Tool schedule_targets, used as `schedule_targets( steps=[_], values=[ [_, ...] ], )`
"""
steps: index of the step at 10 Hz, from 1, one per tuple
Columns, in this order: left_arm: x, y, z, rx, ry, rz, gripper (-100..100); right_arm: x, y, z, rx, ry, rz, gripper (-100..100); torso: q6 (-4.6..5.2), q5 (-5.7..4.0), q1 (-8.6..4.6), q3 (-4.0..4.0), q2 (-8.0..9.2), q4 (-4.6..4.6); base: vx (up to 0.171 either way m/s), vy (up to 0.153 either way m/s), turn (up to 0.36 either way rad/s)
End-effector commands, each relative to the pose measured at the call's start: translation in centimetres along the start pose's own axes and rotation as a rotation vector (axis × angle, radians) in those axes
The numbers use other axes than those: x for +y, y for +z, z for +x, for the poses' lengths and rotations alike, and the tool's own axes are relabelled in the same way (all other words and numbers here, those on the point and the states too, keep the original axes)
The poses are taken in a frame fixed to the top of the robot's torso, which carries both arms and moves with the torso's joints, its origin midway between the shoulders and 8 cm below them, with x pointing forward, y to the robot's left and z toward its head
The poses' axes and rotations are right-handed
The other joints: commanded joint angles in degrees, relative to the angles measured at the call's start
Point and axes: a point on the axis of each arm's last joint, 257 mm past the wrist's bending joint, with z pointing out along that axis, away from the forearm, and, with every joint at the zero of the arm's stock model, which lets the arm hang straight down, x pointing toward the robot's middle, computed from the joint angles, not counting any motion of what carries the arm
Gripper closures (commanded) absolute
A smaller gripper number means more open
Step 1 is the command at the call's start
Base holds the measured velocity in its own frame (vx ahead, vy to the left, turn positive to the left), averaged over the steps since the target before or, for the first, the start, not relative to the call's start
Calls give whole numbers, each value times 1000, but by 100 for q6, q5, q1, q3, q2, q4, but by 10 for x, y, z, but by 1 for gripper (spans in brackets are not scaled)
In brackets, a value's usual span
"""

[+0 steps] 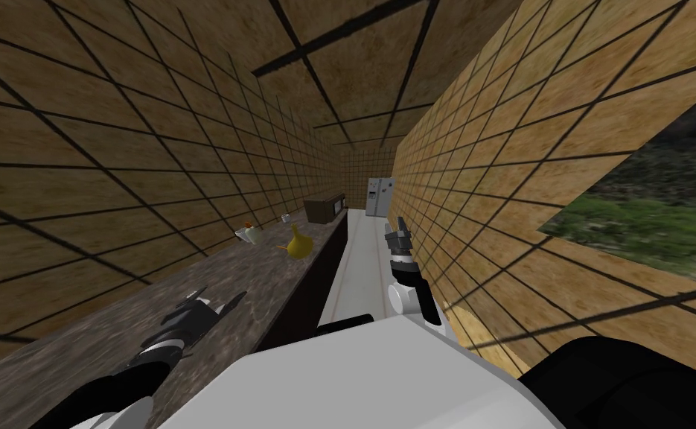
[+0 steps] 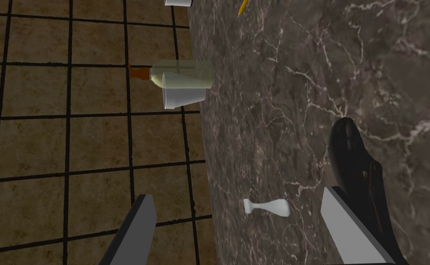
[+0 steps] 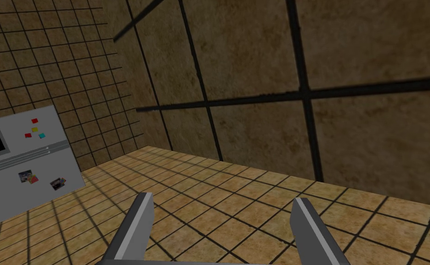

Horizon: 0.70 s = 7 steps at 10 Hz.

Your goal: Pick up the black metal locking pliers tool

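We see brown tiled walls (image 1: 78,149) on both sides, a dark marbled surface (image 1: 264,277) along the left, a grey fridge (image 1: 378,196) at the far end, and greenery through the window (image 1: 655,212).

The dark marbled counter (image 2: 329,69) on the left carries one pair of black pliers (image 2: 352,156), one white bone-shaped piece (image 2: 265,207), one pale green bottle (image 2: 186,66), two white cups (image 2: 181,96), one yellow jug (image 1: 298,244) and, farthest off, one dark brown box (image 1: 324,209). One grey fridge (image 3: 25,165) stands at the far end, with four small coloured magnets (image 3: 34,129): two red, one yellow, one teal. There are two grippers, the left gripper (image 2: 237,195) and the right gripper (image 3: 223,198), each with two fingers.
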Motion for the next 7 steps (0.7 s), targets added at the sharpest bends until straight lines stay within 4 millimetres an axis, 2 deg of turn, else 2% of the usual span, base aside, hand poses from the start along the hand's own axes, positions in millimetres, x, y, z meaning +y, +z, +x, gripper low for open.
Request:
schedule_targets(
  steps=[1,2,3,4,5,6,7],
  values=[
    [12,-2,-10,-22,-12,-45,-100,0,0,0,0,0,0,0,0,0,0,0,0,0,59,-32,-7],
    [20,-5,-28,-55,-33,-86,-100,0,0,0,0,0,0,0,0,0,0,0,1,0,76,-38,-21],
    [24,-5,-29,-59,-34,-100,-100,0,0,0,0,0,0,0,-1,0,-2,-1,-2,-1,65,-21,-3],
    [30,-9,-47,-91,-55,-134,-100,0,0,0,0,0,0,0,0,0,2,-1,0,0,71,-23,-22],
    [35,-10,-48,-97,-56,-155,-100,0,0,0,0,0,0,0,0,0,3,-1,-2,0,64,-18,-8],
    [42,-14,-65,-131,-78,-191,-100,0,0,0,0,0,0,0,0,1,5,-1,-1,0,82,-19,-18],
    [46,-15,-66,-136,-78,-207,-100,0,0,0,0,0,0,0,0,1,5,-3,-6,-1,65,-18,-8]
  ],
)
